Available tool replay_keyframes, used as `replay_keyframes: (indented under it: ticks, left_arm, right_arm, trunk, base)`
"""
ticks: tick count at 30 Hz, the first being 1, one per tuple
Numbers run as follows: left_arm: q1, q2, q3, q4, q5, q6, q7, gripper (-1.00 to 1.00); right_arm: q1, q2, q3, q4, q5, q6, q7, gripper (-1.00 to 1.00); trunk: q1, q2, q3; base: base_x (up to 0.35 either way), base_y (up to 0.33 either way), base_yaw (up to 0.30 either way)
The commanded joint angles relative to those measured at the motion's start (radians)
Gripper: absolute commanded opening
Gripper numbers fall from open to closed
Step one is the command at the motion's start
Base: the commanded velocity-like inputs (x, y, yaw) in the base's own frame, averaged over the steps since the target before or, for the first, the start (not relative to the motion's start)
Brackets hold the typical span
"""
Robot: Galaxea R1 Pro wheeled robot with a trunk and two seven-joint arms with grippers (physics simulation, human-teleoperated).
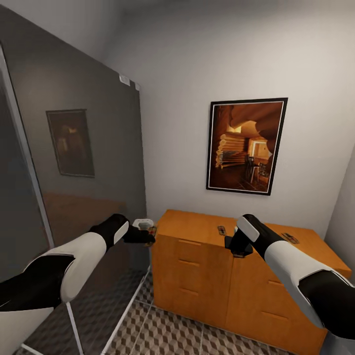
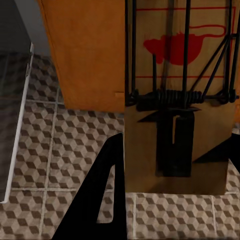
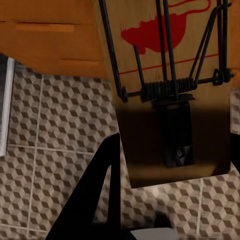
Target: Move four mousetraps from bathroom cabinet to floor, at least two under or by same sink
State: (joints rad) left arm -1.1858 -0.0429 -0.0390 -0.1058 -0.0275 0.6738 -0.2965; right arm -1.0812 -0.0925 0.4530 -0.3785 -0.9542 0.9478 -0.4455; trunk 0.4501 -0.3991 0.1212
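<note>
My left gripper (image 1: 141, 233) hangs just off the left end of the orange-brown cabinet (image 1: 197, 276), shut on a mousetrap (image 2: 180, 100), a tan board with a red mouse print and a black wire spring. My right gripper (image 1: 239, 248) is in front of the cabinet's top edge, shut on a second mousetrap (image 3: 170, 85). Both held traps hang over the cube-pattern bathroom floor (image 1: 162, 330). Two more mousetraps lie flat on the cabinet top, one near the middle (image 1: 221, 230) and one toward the right (image 1: 290, 238). The sink is out of view.
A glass shower wall (image 1: 74, 172) with a pale metal frame stands close on the left. The cabinet sits against the back wall under a framed picture (image 1: 246, 145). A small white object (image 1: 143, 223) shows at my left gripper. Open tiles lie before the cabinet.
</note>
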Motion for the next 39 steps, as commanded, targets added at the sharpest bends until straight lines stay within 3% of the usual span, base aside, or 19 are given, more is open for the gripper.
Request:
replay_keyframes:
  ticks: [1,25,29,31,34,39]
  left_arm:
    - [0.000,0.000,-0.004,-0.001,-0.004,0.003,-0.003,-1.00]
    - [0.000,0.003,-0.004,0.000,-0.006,0.004,-0.001,-1.00]
    - [0.001,0.003,-0.005,0.017,-0.006,0.003,-0.001,-1.00]
    - [0.001,0.003,-0.005,0.022,-0.006,0.004,-0.001,-1.00]
    - [0.001,0.003,-0.005,0.029,-0.006,0.004,-0.001,-1.00]
    - [0.002,0.004,-0.004,0.067,-0.005,0.002,0.001,-1.00]
  right_arm:
    - [0.000,-0.001,0.007,-0.002,-0.012,0.002,-0.009,-1.00]
    - [0.000,0.028,0.008,-0.002,-0.011,-0.003,-0.008,-1.00]
    - [0.019,0.029,0.050,-0.001,-0.011,-0.037,-0.007,-1.00]
    - [0.024,0.029,0.104,-0.001,-0.012,-0.051,-0.007,-1.00]
    - [0.026,0.030,0.141,-0.001,-0.013,-0.064,-0.007,-1.00]
    - [0.027,0.030,0.166,-0.001,-0.017,-0.080,-0.006,-1.00]
  trunk:
    - [0.000,-0.001,0.000]
    - [0.000,-0.001,0.018]
    - [0.000,-0.001,0.021]
    - [0.000,-0.001,0.022]
    - [0.000,-0.001,0.023]
    - [0.000,-0.001,0.024]
  base:
    - [-0.297,0.074,0.181]
    - [-0.152,0.080,0.145]
    - [-0.238,0.166,0.244]
    - [-0.161,0.113,0.253]
    - [-0.078,0.054,0.241]
    - [-0.019,0.013,0.080]
